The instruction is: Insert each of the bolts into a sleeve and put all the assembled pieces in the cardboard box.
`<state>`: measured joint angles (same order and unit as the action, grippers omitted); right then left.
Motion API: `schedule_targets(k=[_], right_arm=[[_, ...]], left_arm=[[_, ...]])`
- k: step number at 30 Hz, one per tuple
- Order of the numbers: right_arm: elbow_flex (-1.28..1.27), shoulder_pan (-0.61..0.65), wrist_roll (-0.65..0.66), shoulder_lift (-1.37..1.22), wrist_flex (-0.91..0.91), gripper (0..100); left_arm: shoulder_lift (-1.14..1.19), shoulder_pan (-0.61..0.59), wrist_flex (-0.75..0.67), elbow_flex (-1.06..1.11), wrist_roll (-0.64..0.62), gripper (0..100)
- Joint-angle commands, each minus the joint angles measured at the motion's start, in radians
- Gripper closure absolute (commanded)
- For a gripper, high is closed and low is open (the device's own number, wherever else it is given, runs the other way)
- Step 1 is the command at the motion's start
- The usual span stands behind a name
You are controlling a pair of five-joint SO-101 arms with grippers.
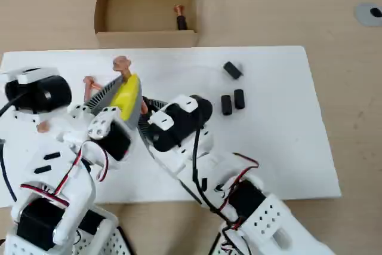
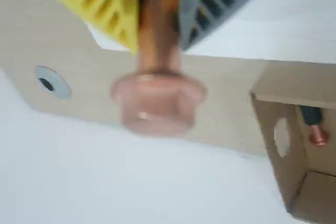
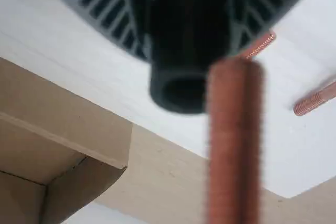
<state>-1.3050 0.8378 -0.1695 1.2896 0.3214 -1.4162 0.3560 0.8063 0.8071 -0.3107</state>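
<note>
High view: bolt (image 1: 122,64) perhaps near box (image 1: 146,39)

Bright, even light fell from above on the white flat board (image 1: 280,147) and the tan wooden surface (image 1: 346,88). Soft grey shadows lay just beside the short black sleeves (image 1: 226,104) and under the white arms (image 1: 179,153). The inside of the brown cardboard box (image 1: 113,10) looked a bit darker.

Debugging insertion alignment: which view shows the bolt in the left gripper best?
Left wrist view: the bolt is clamped in the left gripper, head and shank plain. The high view gives its head past the yellow finger. The right wrist view has what looks like its threaded end beside the held sleeve.
</note>
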Motion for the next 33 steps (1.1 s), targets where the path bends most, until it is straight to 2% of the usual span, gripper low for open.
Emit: schedule_targets(k=[1,8,17,27,33], right_arm=[[0.005,0.016,0.003,0.024,-0.028,98.8],[0.005,0.016,0.003,0.024,-0.025,98.8],[0.005,0.015,0.003,0.024,-0.023,98.8],[0.004,0.012,0.003,0.024,-0.023,98.8],[-0.008,0.013,0.003,0.024,-0.028,98.8]], left_arm=[[-0.01,0.012,-0.031,-0.026,-0.008,99],[-0.01,0.006,-0.052,0.008,-0.006,99],[-0.024,-0.132,-0.189,0.1,-0.006,99],[-0.242,-0.126,-0.199,0.256,0.021,99],[-0.318,-0.048,-0.198,0.275,0.06,99]])
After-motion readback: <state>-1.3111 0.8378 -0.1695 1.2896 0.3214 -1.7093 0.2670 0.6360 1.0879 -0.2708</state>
